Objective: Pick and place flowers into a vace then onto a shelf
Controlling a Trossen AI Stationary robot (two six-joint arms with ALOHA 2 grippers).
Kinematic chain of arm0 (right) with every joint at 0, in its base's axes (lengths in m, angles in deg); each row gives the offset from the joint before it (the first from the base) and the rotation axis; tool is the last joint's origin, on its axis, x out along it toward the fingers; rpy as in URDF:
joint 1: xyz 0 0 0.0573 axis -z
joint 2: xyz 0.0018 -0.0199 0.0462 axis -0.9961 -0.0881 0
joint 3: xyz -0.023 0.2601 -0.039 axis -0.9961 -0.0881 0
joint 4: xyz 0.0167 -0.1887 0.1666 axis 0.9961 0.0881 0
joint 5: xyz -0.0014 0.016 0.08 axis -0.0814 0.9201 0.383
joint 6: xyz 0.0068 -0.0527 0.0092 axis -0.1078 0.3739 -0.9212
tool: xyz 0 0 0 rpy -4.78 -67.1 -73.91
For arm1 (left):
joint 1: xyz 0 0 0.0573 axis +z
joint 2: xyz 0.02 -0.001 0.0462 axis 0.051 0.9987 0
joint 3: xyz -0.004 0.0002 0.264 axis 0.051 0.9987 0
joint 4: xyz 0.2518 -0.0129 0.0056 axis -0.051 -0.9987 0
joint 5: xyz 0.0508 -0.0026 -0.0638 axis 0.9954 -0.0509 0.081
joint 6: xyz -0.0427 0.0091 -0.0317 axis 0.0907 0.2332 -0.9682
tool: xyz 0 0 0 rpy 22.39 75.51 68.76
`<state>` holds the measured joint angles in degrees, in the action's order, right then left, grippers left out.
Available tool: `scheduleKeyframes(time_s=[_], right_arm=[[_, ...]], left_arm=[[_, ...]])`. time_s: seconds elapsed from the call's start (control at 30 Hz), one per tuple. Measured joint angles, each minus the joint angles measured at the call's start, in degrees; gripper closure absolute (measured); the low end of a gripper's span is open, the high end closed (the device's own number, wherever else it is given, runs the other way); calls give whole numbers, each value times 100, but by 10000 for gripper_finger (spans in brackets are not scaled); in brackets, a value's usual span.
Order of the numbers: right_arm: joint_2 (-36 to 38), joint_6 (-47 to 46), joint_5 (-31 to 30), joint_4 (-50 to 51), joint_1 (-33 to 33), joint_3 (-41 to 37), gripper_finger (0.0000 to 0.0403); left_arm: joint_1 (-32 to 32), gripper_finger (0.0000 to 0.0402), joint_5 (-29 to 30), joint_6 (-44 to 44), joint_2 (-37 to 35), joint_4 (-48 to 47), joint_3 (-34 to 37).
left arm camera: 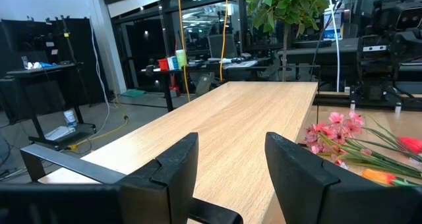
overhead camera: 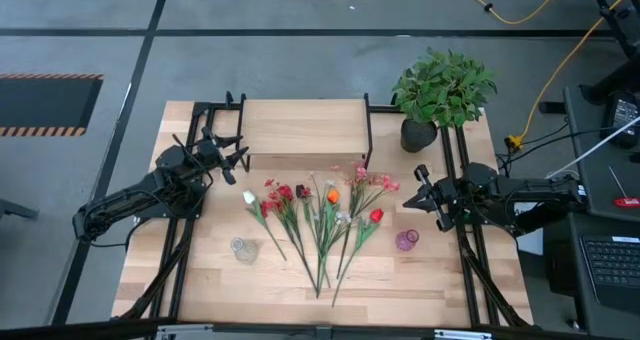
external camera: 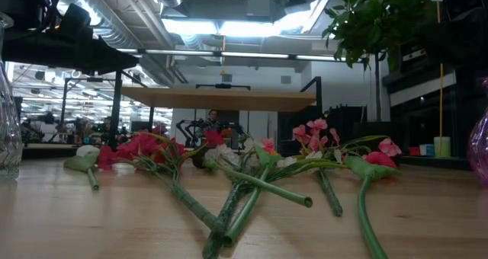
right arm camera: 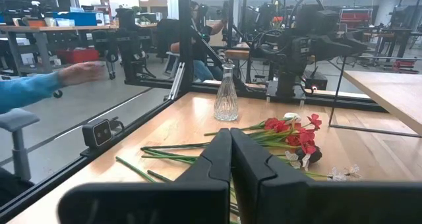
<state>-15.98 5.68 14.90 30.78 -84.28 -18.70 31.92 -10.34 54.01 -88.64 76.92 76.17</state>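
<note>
The flowers lie in a loose fan on the table's middle, blooms toward the far side and stems toward the near edge; the low view shows the flowers lying flat. A clear glass vase stands upright near left of them, and it also shows as the vase. A small pink vase stands to their right. The shelf stands at the far middle. My left gripper hovers open, level with the shelf's left end. My right gripper hovers shut, right of the flowers.
A bushy green plant in a black pot stands at the far right corner beside the shelf. Black frame rails run along both table sides. In the right wrist view, a person's blue-sleeved arm shows beyond the table's left edge.
</note>
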Motion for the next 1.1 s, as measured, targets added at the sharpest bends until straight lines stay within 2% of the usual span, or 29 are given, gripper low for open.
scheduleKeyframes(time_s=[0.17, 0.37, 1.1], right_arm=[[-2, -33, 0, 3, 0, 0, 397], [0, -595, 0, 27, 0, -1, 397], [0, -311, -2, -4, 0, -1, 397]], left_arm=[[0, 231, 1, 0, -1, 0, 1], [-2, 231, 0, 0, -1, 0, 0], [0, 231, -44, -14, 0, 87, 0]])
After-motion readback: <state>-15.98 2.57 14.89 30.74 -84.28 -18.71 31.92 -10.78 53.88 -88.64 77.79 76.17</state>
